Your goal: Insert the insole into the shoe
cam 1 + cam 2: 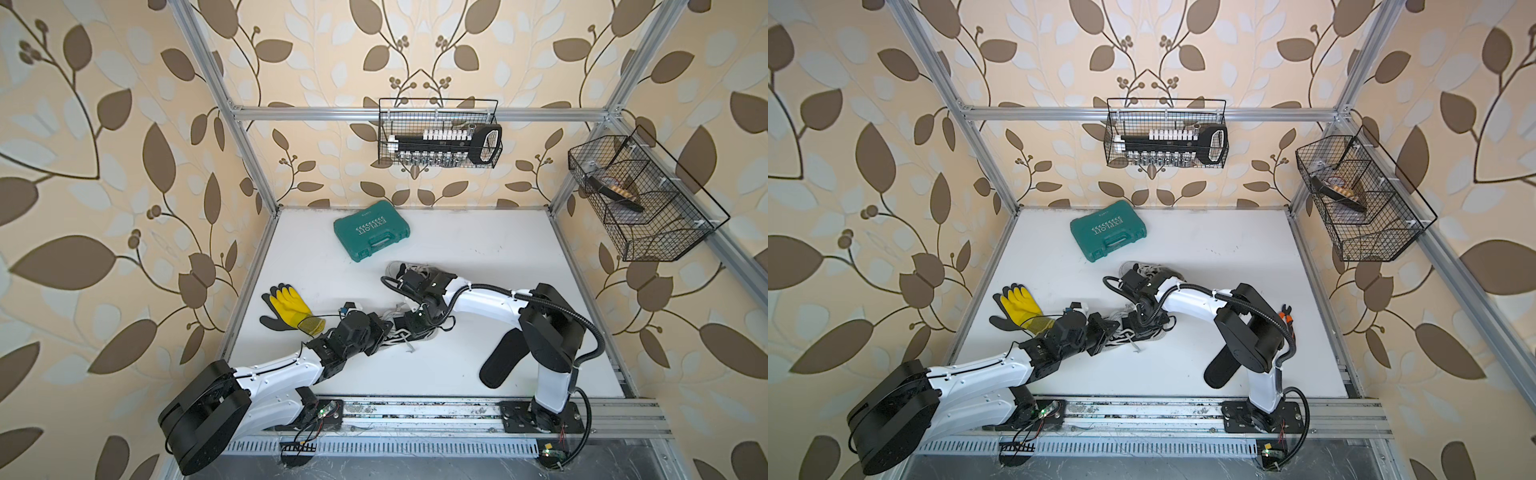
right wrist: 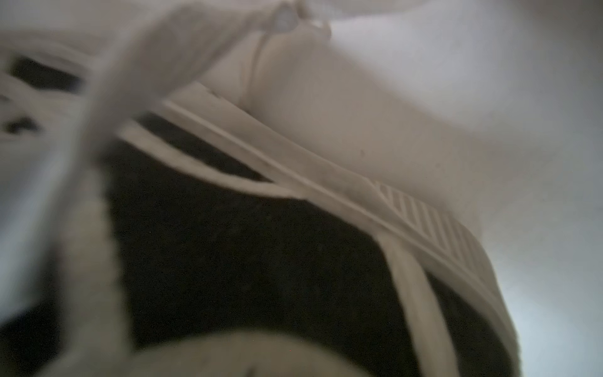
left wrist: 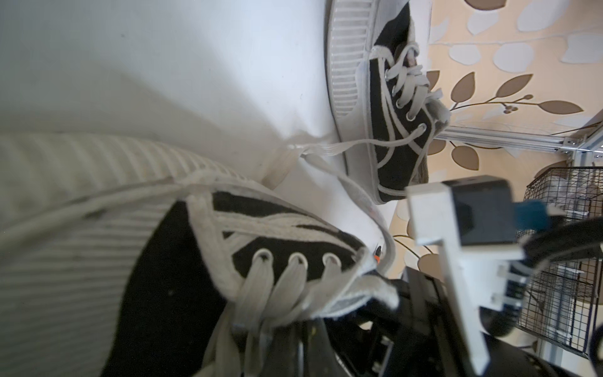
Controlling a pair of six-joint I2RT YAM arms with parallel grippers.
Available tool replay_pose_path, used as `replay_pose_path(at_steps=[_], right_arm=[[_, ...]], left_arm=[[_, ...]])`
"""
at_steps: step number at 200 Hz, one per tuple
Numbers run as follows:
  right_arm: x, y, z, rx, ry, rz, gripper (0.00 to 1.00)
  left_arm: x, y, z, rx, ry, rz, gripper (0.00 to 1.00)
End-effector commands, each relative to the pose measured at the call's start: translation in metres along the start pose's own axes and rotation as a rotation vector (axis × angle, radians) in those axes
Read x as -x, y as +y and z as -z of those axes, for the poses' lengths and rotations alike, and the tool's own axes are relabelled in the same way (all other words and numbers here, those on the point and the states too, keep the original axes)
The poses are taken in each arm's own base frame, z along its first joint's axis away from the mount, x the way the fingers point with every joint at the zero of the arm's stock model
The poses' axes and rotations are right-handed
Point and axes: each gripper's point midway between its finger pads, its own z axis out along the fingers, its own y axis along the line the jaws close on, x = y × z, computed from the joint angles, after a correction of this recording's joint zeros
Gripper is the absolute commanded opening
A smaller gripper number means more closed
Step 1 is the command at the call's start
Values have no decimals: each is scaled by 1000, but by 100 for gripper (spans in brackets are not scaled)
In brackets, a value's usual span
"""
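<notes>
A black canvas shoe (image 1: 397, 337) (image 1: 1121, 334) with white laces lies mid-table between both grippers. My left gripper (image 1: 386, 330) is shut at its laced front; in the left wrist view the shoe (image 3: 261, 235) has its laces and eyelet flap running down into the jaws (image 3: 293, 339). My right gripper (image 1: 409, 324) is shut at the shoe's middle. Its wrist view is blurred and filled by the shoe's black side (image 2: 261, 244), and the fingers do not show. The black insole (image 1: 503, 359) (image 1: 1219, 370) lies flat beside the right arm's base, untouched.
A second black shoe (image 1: 395, 268) (image 3: 398, 130) stands upright on its sole behind the right wrist. A green tool case (image 1: 372, 230) sits at the back, a yellow-and-black glove (image 1: 286, 309) at the left. Wire baskets hang on the back wall (image 1: 438, 133) and right frame (image 1: 640, 199).
</notes>
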Motion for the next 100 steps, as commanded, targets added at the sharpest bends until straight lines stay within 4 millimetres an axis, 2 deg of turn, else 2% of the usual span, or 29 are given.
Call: replay_pose_path(at_steps=[1, 22, 36, 48, 66, 73, 85, 100], right_arm=[[1, 9, -12, 29, -8, -18, 0], [13, 12, 27, 19, -85, 2, 0], [20, 14, 37, 29, -130, -10, 0], [25, 10, 26, 15, -148, -37, 0], [23, -2, -12, -43, -108, -57, 0], [22, -4, -15, -52, -101, -62, 0], [26, -3, 3, -44, -166, -71, 0], [34, -10, 50, -62, -292, -81, 0]], left_arm=[[-1, -10, -1, 1, 6, -41, 0], [0, -13, 1, 28, -3, -79, 0], [2, -17, 4, 49, -11, -115, 0], [4, -18, 7, 85, -19, -153, 0], [6, -19, 9, 168, -20, -229, 0], [6, -20, 9, 193, -13, -255, 0], [4, -23, 7, 224, 3, -292, 0], [2, -24, 3, 268, 18, -335, 0]])
